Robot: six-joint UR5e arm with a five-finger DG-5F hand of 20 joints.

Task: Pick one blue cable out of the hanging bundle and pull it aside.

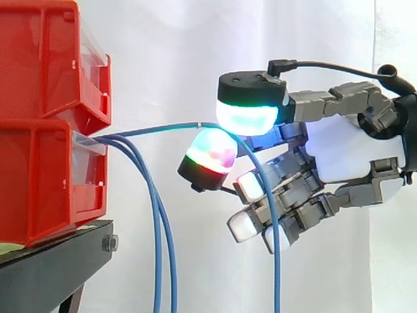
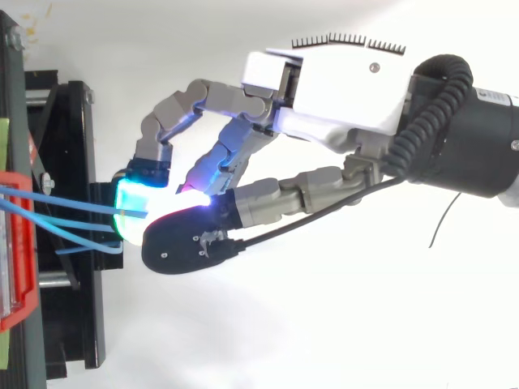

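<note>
Side view showed the hand [image 1: 352, 153] reaching in from the right, level with the lower of two stacked red bins [image 1: 45, 98] that sat on a black stand [image 1: 52, 261] before a white curtain [image 1: 163, 39]. Its fingers [image 1: 247, 116] were closed in a pinch. One pad glowing cyan and green lay above, and another glowing green and magenta lay just below it. A single blue cable [image 1: 163, 128] passed between the two. That cable left the front of the lower bin, ran almost level to the right into the pinch, then bent over and dropped straight down in front of the remaining fingers, which were curled with white pads. The two other blue cables [image 1: 158, 248] came out of the same bin and hung close together just beside the bins, well apart from the pinched one. From the top view the hand [image 2: 340, 89] came in from the right with its glowing pads over the edge of the black stand [image 2: 73, 324], and the blue strands ran from the bins at the left edge toward those pads.
</note>
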